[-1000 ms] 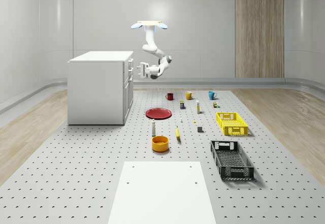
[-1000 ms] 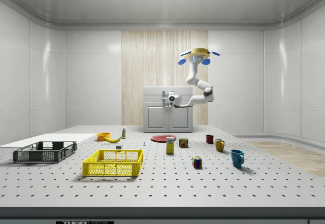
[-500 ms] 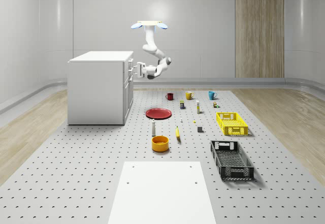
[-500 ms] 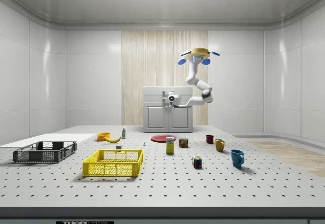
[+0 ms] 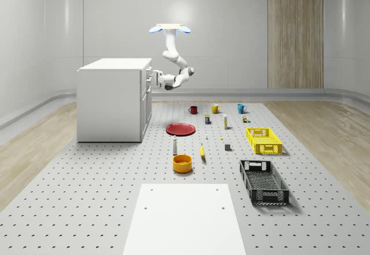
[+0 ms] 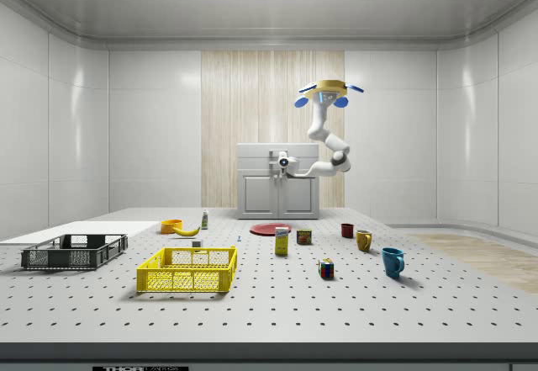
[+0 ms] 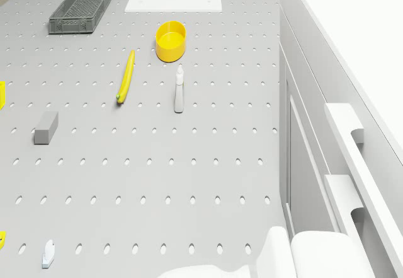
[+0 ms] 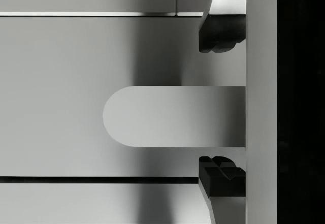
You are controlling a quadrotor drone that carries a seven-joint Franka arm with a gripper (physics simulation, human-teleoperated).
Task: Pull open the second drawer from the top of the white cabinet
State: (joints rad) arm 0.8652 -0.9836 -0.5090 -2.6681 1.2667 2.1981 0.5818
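Drone (image 6: 329,92) hovering beside white cabinet (image 6: 278,182), arm reaching its front

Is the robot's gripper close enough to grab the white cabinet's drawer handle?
Probably yes: the gripper is open, a finger on each side of the white drawer handle; nothing is between.

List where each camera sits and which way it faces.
Whole-scene view: off the robot, high, looking down the table toward the white cabinet; the drone hovers beside it.
Side view: off the robot, facing the cabinet's front; drone and arm show.
Drone view: on the drone, looking down past the handles; the arm shows.
Wrist view: facing a drawer handle between open jaws.
Shared: drone and whole-scene views show the yellow bowl.
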